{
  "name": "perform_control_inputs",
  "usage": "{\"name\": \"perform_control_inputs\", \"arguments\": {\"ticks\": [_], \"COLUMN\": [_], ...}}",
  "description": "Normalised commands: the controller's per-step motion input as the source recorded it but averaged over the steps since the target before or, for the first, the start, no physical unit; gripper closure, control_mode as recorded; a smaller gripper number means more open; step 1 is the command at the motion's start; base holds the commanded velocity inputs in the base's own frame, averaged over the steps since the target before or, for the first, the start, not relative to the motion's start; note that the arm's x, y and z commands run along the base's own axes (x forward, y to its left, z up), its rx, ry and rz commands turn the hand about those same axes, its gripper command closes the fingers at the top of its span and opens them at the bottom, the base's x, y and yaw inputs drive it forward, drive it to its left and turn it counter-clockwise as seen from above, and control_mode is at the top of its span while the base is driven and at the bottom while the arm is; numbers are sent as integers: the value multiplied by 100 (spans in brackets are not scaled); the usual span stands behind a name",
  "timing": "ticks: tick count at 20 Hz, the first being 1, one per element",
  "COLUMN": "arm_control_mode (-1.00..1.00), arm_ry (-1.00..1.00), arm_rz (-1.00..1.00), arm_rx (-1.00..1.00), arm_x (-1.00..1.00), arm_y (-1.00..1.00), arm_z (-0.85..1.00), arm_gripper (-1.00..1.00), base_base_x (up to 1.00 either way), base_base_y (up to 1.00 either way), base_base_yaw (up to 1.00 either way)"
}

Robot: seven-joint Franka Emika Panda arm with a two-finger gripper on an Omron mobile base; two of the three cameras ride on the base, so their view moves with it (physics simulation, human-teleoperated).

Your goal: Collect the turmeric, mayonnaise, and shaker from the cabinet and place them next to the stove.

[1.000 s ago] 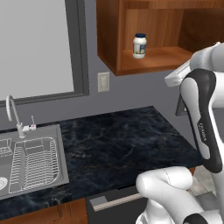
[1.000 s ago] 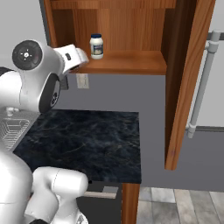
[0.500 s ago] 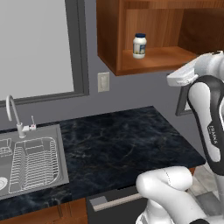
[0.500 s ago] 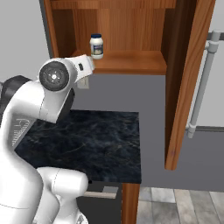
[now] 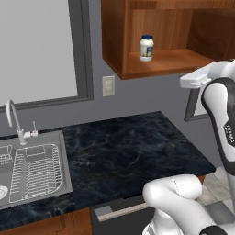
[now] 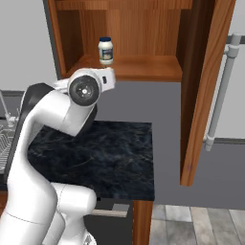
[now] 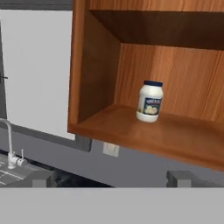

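Observation:
The mayonnaise (image 5: 146, 47) (image 6: 105, 50) (image 7: 150, 101), a squat white jar with a dark blue lid, stands upright alone on the shelf floor of the open wooden cabinet (image 5: 170, 62) (image 6: 143, 68) (image 7: 144, 136), near its left wall. My gripper (image 7: 111, 179) is open and holds nothing. It hangs in front of and a little below the shelf, well short of the jar. Its dark fingertips (image 7: 41, 178) stand wide apart. The turmeric, the shaker and the stove are out of view.
A black marble counter (image 5: 124, 151) (image 6: 110, 153) lies under the cabinet. A steel sink with a faucet (image 5: 17, 124) and a dish rack (image 5: 34, 172) sits at its left. The cabinet's open door (image 6: 206, 86) juts out on the right, beside a fridge handle (image 6: 221, 91).
My arm has swung to the right, bringing the hand in front of the cabinet shelf. The jaws stayed open and the jar has not moved.

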Motion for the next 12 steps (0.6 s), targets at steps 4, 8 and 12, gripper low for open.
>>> {"name": "perform_control_inputs", "arguments": {"ticks": [4,8,12], "arm_control_mode": [-100,-100,-100], "arm_ry": [7,4,1], "arm_rz": [0,0,0], "arm_rx": [2,0,-1], "arm_x": [26,24,25], "arm_y": [-5,0,0], "arm_z": [13,24,28], "arm_gripper": [-100,-100,-100], "base_base_x": [0,0,0], "base_base_y": [0,0,0], "base_base_yaw": [0,0,0]}}
